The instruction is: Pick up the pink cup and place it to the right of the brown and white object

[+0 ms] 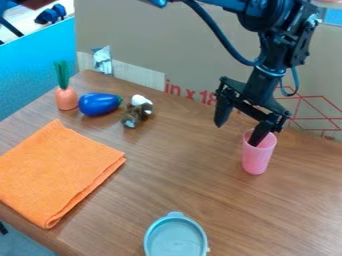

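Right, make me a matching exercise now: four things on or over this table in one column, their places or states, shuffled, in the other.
1. Claw
2. Orange cloth
3. Blue toy
4. Round bowl

A. At the bottom edge of the view
B. Folded, lying flat
C. Open, one finger inside the pink cup
D. Beside the upright toy carrot

Pairs: 1-C, 2-B, 3-D, 4-A

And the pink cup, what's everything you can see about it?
The pink cup is tall, narrow and open-topped, slightly wider at the rim, and looks like plastic. I see no handle. It stands roughly upright on the brown table. One finger of the open black gripper is inside its mouth; the other hangs outside.
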Action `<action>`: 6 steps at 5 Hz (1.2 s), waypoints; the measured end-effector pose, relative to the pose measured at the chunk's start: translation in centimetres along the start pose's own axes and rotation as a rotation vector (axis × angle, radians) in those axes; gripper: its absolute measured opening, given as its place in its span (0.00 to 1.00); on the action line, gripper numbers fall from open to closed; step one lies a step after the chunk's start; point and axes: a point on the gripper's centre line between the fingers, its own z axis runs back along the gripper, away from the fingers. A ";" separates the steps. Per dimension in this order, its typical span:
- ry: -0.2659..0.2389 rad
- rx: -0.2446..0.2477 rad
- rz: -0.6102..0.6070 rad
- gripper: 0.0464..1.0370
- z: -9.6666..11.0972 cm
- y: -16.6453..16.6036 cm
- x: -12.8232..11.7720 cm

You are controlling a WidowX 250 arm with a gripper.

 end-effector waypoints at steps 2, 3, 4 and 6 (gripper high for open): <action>-0.011 -0.032 0.012 0.63 -0.4 -0.3 0.2; -0.001 -0.046 0.002 0.34 -1.0 -1.0 -0.2; -0.009 -0.062 -0.005 0.15 -0.9 -1.4 -0.6; -0.087 -0.113 0.106 0.06 2.3 2.4 -0.2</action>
